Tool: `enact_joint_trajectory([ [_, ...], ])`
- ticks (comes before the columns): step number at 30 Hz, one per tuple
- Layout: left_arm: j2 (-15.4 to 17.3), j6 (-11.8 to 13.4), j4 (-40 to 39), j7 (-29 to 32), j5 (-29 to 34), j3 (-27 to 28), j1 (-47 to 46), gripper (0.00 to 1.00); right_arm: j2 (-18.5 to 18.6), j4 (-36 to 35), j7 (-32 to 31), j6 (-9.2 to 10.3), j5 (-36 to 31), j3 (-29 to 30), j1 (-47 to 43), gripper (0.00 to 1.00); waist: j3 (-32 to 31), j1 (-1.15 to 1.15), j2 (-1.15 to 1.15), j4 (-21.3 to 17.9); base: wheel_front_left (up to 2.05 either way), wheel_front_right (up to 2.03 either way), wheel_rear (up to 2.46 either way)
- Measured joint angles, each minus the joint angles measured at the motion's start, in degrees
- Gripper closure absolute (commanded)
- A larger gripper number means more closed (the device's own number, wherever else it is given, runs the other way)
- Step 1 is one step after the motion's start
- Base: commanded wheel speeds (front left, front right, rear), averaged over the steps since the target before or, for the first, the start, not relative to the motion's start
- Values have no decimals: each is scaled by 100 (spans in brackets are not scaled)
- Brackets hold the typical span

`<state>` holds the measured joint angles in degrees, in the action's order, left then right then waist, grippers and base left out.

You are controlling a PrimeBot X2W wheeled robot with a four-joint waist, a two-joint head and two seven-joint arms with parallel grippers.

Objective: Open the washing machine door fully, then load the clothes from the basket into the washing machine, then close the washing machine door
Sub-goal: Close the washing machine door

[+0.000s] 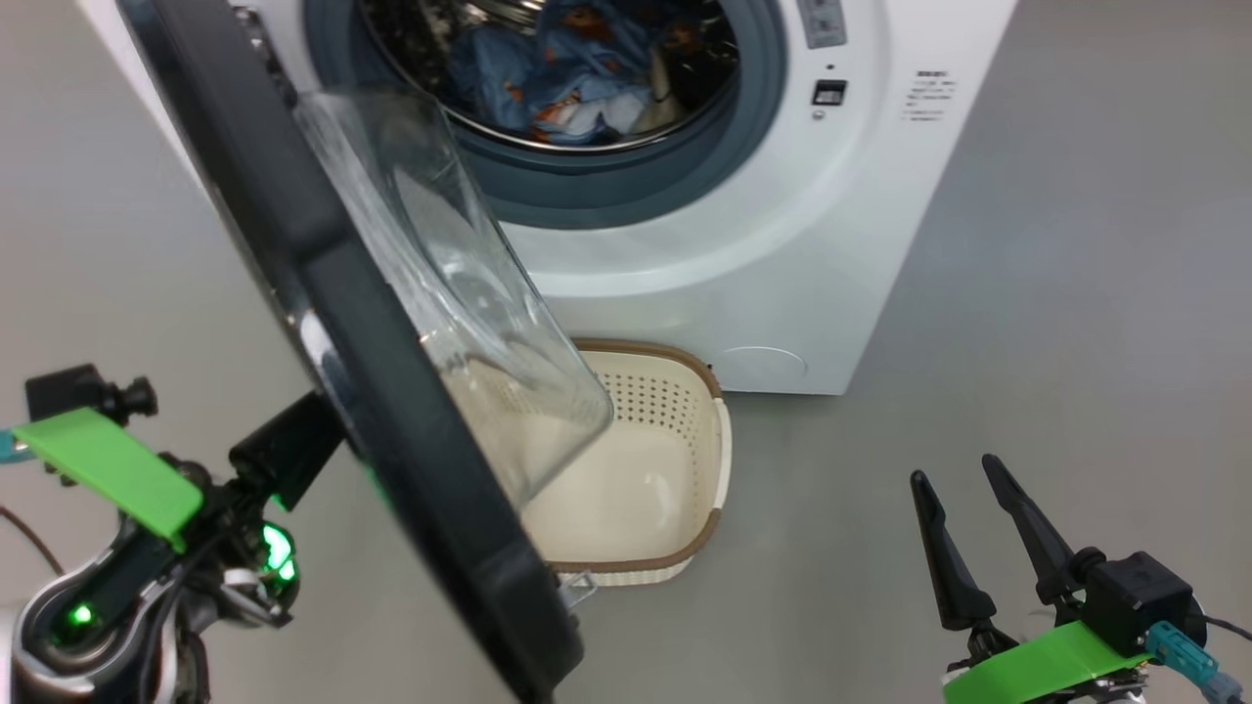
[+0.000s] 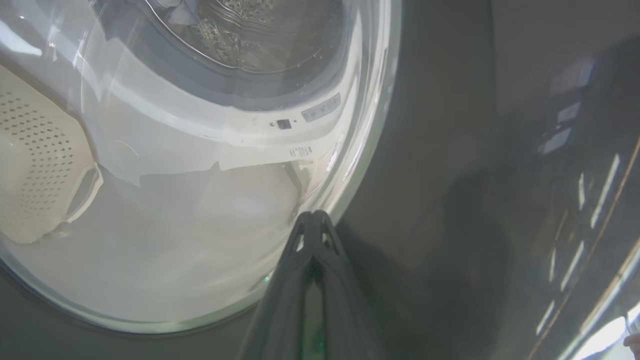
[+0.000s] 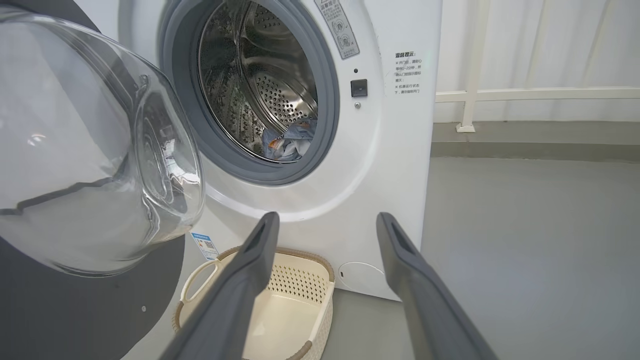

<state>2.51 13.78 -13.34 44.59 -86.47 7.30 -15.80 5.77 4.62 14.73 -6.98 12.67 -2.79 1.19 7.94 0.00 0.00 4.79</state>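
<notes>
- Left end effector point(image 2: 314, 220): clenched, tips at the half-open washing machine door point(image 1: 391, 411).
- Right end effector point(image 1: 957, 471): released; basket point(image 1: 655, 401) ahead, to its left.
- Clothes point(image 1: 577, 68): inside the washing machine point(image 1: 782, 244), beyond both.

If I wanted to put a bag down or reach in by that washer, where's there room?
Bare grey floor right of the washing machine and basket, up to the right gripper. The basket's bottom is empty too. Crowded: the open washing machine door with its glass bowl overhanging the basket's left side.

Clothes point(image 1: 577, 83) lie in the washing machine point(image 1: 763, 284), basket point(image 1: 665, 406) before it.
</notes>
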Motion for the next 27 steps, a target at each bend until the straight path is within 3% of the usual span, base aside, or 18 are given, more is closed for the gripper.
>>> enact_joint_trajectory([
  [17,-24,-625,1218,-1344,35,-631,-820,100,-3,1,-1,0,0,-3,9,0,-15,0,0,-778,0,0,0],
  [27,-45,-1014,2231,-2106,-58,-926,-1326,100,-4,14,0,0,0,-5,4,0,-139,0,0,-950,0,0,0],
])
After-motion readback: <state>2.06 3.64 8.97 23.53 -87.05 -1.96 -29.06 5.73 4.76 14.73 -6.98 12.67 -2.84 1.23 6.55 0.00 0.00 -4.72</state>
